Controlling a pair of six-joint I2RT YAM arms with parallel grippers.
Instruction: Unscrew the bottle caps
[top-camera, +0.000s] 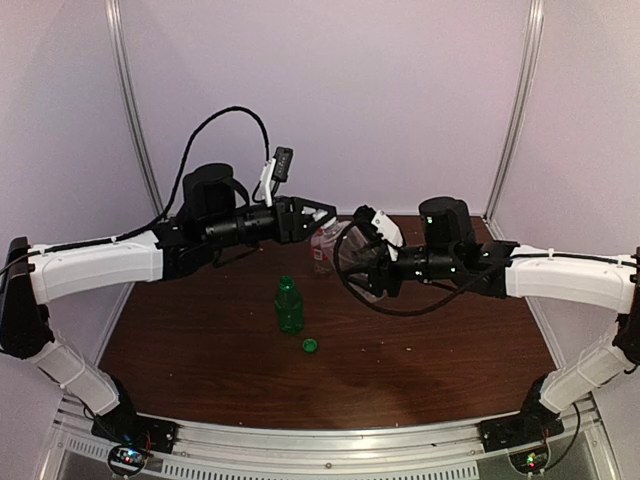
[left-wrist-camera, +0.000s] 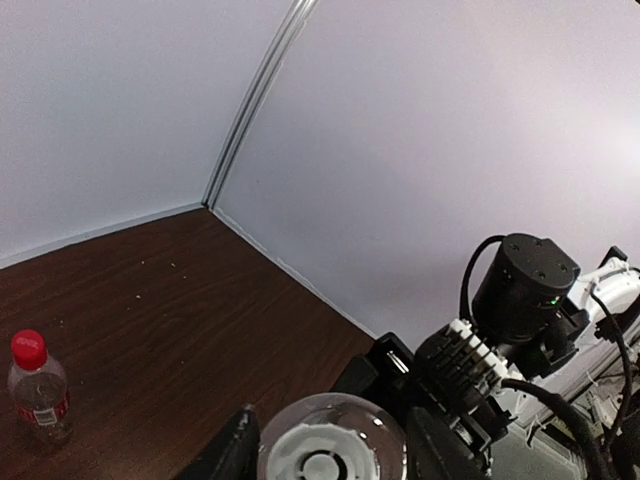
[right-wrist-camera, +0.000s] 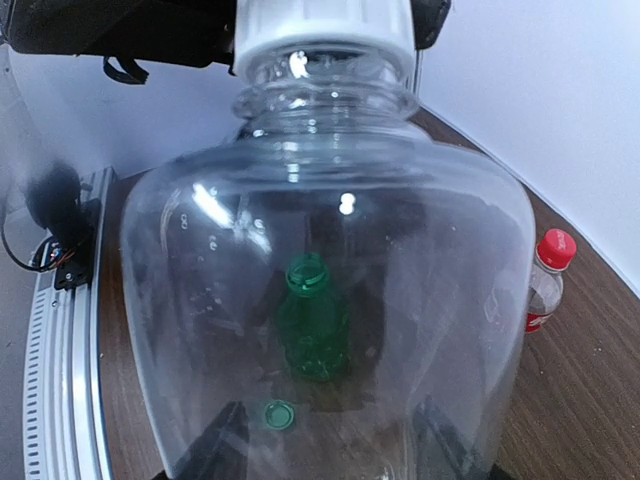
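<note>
My right gripper (top-camera: 365, 262) is shut on the taller clear bottle (right-wrist-camera: 330, 260) and holds it up above the table, neck toward my left arm. My left gripper (top-camera: 332, 222) straddles the bottle's white cap (left-wrist-camera: 325, 455), with a thin gap showing on each side. The cap sits on the neck in the right wrist view (right-wrist-camera: 325, 35). The green bottle (top-camera: 289, 308) stands capless at mid-table, its green cap (top-camera: 310, 346) lying just in front. The short red-label bottle (left-wrist-camera: 38, 395) stands behind with its red cap (left-wrist-camera: 29, 348) on.
The brown table (top-camera: 450, 350) ends in white walls at the back and sides, with a metal rail (top-camera: 320, 440) along the near edge. Cables loop around both wrists near the held bottle.
</note>
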